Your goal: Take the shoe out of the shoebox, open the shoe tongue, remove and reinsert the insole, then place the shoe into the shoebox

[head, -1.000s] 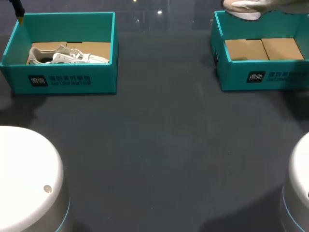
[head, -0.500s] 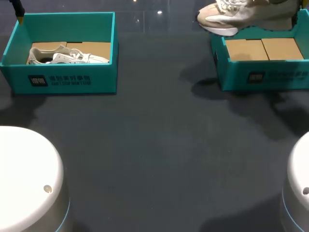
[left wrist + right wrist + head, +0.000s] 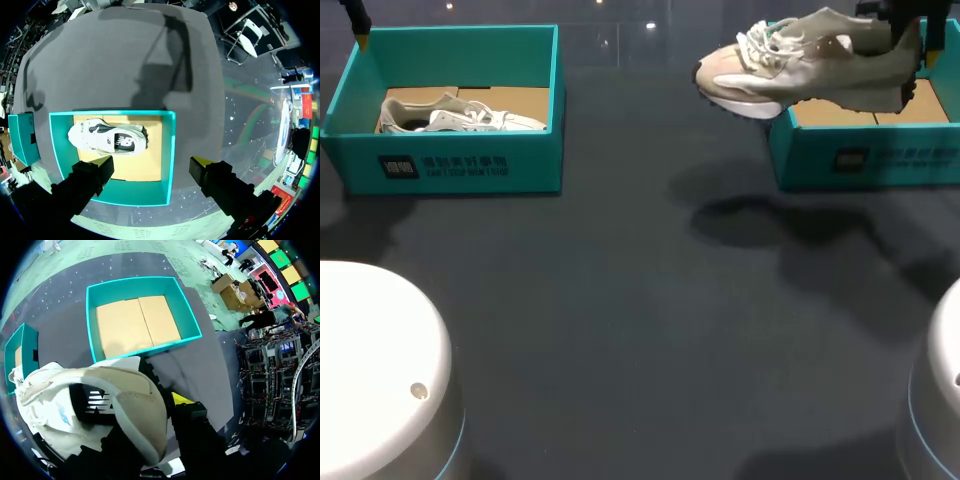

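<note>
Your right arm has carried the beige shoe [image 3: 800, 62] from over the far side of the right shoebox [image 3: 865, 155] out past its left wall within the last second; it now hangs in the air above the table [image 3: 640, 300], toe pointing toward your left, its shadow on the cloth below; the box shows only its bare cardboard floor; take-out step looks done, and setting the shoe down for the tongue comes next, by my reading.

Right gripper [image 3: 912, 40]: clamped on the heel end; in the right wrist view one yellow tip sits against the heel, the other is hidden by the shoe.

Left gripper [image 3: 151, 161]: fingers spread wide, holding nothing, hovering over the left shoebox [image 3: 169, 150]; the white shoe [image 3: 107, 139] lies inside, untouched.
</note>
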You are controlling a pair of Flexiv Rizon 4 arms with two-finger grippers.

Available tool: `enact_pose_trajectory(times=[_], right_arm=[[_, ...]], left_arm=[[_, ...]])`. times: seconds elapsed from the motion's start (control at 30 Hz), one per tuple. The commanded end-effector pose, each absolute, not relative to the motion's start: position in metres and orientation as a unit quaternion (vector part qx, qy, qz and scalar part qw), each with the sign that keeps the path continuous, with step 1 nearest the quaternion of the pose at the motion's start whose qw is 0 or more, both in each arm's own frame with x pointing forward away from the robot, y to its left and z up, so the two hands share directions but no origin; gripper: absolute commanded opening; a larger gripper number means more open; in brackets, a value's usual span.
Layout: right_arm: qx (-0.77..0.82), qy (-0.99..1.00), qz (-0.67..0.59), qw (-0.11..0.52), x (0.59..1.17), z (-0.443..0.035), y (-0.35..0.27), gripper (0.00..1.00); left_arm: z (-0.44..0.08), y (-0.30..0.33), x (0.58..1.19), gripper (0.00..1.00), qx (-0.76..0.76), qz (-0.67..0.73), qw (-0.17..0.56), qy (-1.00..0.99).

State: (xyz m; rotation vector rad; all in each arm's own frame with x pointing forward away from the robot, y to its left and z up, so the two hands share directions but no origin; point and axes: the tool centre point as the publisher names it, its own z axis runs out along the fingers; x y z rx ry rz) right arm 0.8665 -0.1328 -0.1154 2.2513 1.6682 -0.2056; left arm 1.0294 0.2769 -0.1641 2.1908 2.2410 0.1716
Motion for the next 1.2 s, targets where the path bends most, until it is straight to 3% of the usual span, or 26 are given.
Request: enact_pose_trajectory(times=[0.03, 0.3, 0.87, 1.2], right_arm=[[0.780, 0.586, -0.031, 0.218, 0.836, -0.123, -0.119, 0.00], [0.804, 0.555, -0.052, 0.207, 0.810, -0.136, -0.099, 0.00], [0.804, 0.559, -0.042, 0.200, 0.810, -0.138, -0.099, 0.00], [0.792, 0.574, -0.041, 0.202, 0.767, -0.167, -0.062, 0.00]], left_arm=[[-0.164, 0.277, 1.029, 1.00, 0.698, 0.056, 0.001, 0.714], [-0.164, 0.277, 1.029, 1.00, 0.698, 0.056, 0.001, 0.714], [-0.164, 0.277, 1.029, 1.00, 0.698, 0.056, 0.001, 0.714], [-0.164, 0.277, 1.029, 1.00, 0.698, 0.056, 0.001, 0.714]])
